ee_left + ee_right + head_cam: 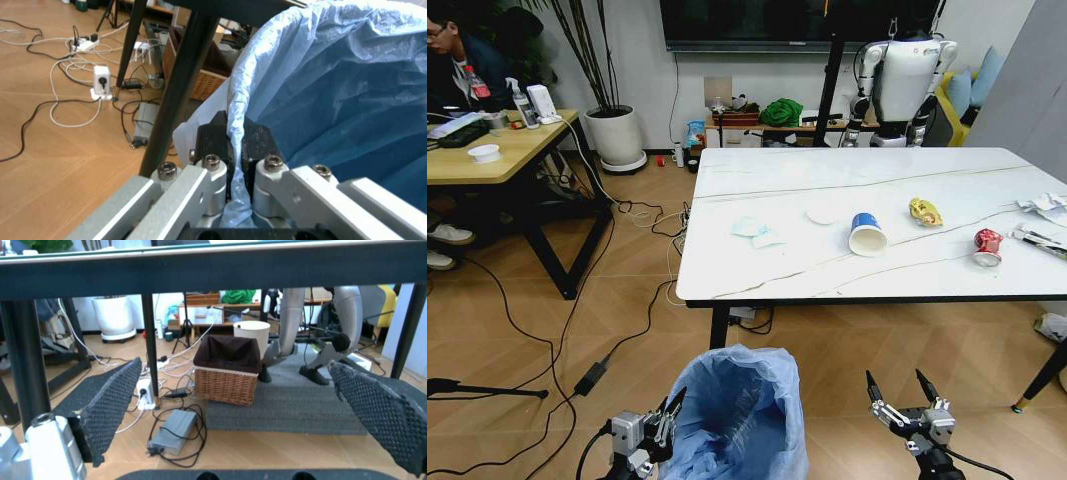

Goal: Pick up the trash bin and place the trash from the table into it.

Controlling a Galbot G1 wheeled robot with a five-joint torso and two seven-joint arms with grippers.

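Left gripper (235,150): pinching the blue bag rim of the trash bin (739,415), bottom centre of head view.
Right gripper (899,388): hanging spread wide, gripping nothing, bottom right.
Trash: paper cup (866,233), red can (987,247), yellow wrapper (925,212) lying on the table (767,270), centre right.

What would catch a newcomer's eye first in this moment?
The crinkly blue-lined trash bin low in front of the robot, its bag rim pinched in the shut left tool. Beyond it, litter lies scattered on the white marble table: a tipped blue-and-white paper cup, a yellow wrapper and a crushed red can. The right tool hangs open and empty beside the bin.
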